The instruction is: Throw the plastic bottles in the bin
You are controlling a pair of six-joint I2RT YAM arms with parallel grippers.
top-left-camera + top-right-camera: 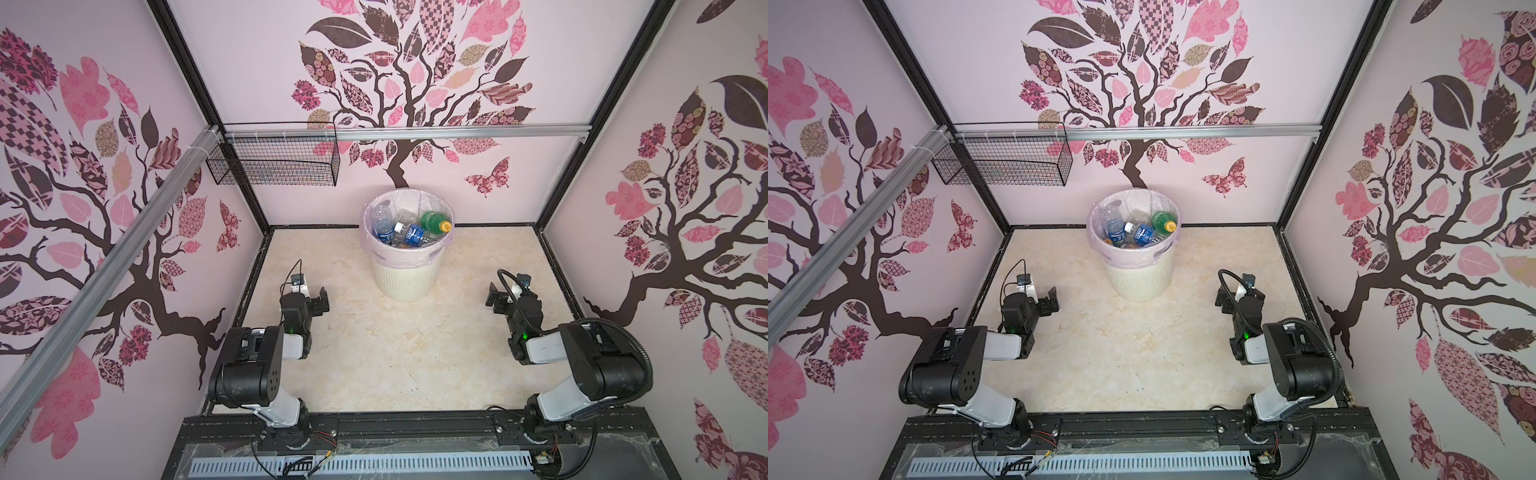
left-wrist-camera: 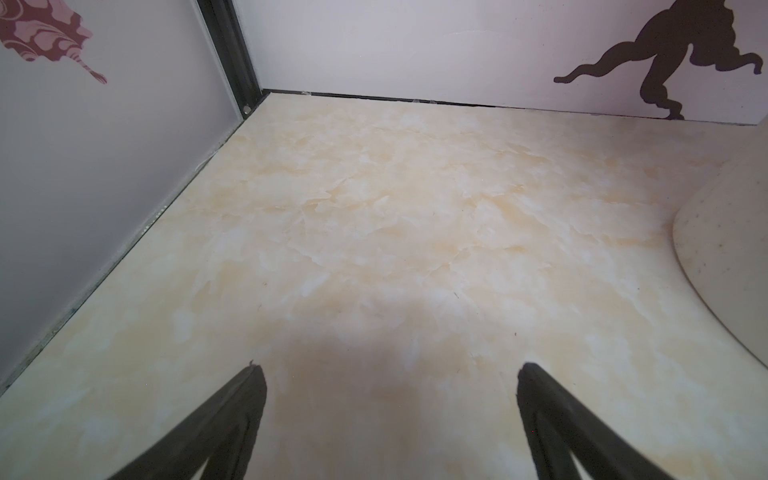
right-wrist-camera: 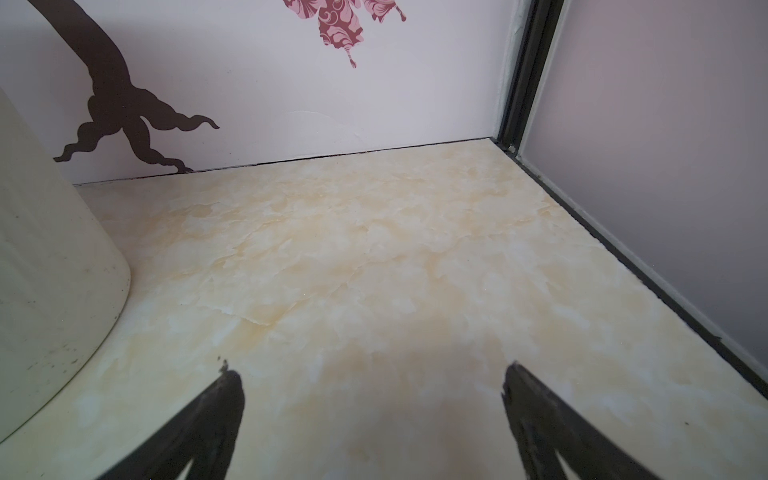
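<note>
Top views: plastic bottles sit in bin, none on table; behind bin hidden, so prob. done. Wide & empty: left gripper, right gripper.

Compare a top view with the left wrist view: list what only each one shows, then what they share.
Only the top view: the bin's open mouth with the plastic bottles piled inside its pink bag, the black wire basket hanging at the back, and the right gripper. Only the left wrist view: close up, the left gripper's jaws spread wide with only bare tabletop between them. Both: the bin's cream wall and the marbled tabletop, no bottle in sight on it.
</note>
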